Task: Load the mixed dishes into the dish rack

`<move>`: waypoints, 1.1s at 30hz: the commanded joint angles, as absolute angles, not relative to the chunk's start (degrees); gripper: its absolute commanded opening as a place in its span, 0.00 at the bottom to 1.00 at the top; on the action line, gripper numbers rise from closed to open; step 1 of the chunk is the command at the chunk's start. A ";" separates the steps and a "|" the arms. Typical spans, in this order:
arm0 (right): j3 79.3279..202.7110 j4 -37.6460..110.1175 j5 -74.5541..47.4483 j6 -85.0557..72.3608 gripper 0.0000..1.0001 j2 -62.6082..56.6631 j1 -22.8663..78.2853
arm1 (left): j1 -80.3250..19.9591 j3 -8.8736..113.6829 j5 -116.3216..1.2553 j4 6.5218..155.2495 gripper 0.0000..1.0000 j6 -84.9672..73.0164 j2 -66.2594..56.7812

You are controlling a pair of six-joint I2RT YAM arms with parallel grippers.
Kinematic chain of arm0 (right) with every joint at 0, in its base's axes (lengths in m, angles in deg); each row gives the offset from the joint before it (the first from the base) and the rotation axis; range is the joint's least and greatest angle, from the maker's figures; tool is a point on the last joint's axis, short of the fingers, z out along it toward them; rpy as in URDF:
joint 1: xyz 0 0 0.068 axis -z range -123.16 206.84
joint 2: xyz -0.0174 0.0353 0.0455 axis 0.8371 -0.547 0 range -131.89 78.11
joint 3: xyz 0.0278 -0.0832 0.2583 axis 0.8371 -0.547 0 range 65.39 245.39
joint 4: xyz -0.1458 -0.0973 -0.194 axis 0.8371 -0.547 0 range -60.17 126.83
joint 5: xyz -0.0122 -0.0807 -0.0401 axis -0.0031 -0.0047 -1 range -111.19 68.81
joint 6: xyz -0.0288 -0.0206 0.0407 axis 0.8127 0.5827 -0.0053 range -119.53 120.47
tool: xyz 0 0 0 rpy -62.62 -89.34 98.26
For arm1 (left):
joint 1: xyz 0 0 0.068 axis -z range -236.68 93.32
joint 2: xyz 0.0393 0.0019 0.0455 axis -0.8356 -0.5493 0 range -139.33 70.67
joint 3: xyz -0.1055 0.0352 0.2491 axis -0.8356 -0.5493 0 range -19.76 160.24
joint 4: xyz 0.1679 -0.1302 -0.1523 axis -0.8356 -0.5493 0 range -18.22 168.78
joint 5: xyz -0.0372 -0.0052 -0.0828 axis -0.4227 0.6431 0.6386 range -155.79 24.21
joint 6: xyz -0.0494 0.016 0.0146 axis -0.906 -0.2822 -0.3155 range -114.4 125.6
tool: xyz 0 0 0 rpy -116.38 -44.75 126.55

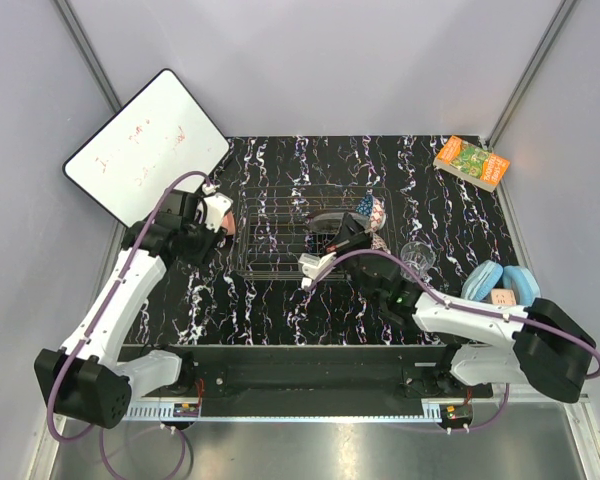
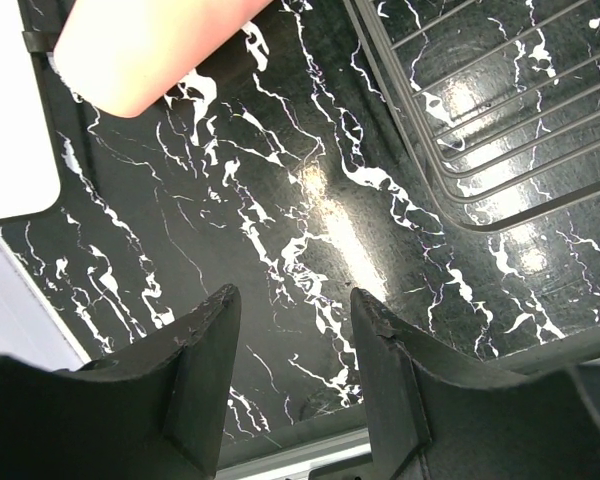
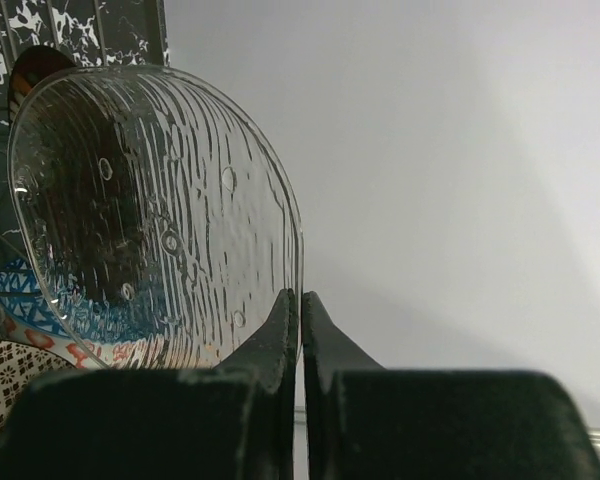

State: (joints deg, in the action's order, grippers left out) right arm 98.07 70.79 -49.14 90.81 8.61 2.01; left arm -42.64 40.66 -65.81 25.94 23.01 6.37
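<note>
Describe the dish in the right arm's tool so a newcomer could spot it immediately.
Start at the wire dish rack in the middle of the black marble table; the right tool hangs over its right end. Pinched by the rim there is the clear glass plate, ribbed and see-through, unlike the blue patterned bowl behind it.
</note>
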 commanded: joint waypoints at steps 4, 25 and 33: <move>96.76 79.53 -51.51 90.21 0.00 4.20 1.82 | -42.53 43.52 -63.77 28.16 0.52 23.00 6.33; 91.31 84.29 -56.87 76.41 0.34 3.05 1.73 | -42.53 44.92 -68.75 28.33 0.52 22.57 6.95; 93.16 87.72 -61.44 76.40 0.66 7.52 0.24 | -42.53 50.10 -74.76 30.35 0.51 16.69 -1.75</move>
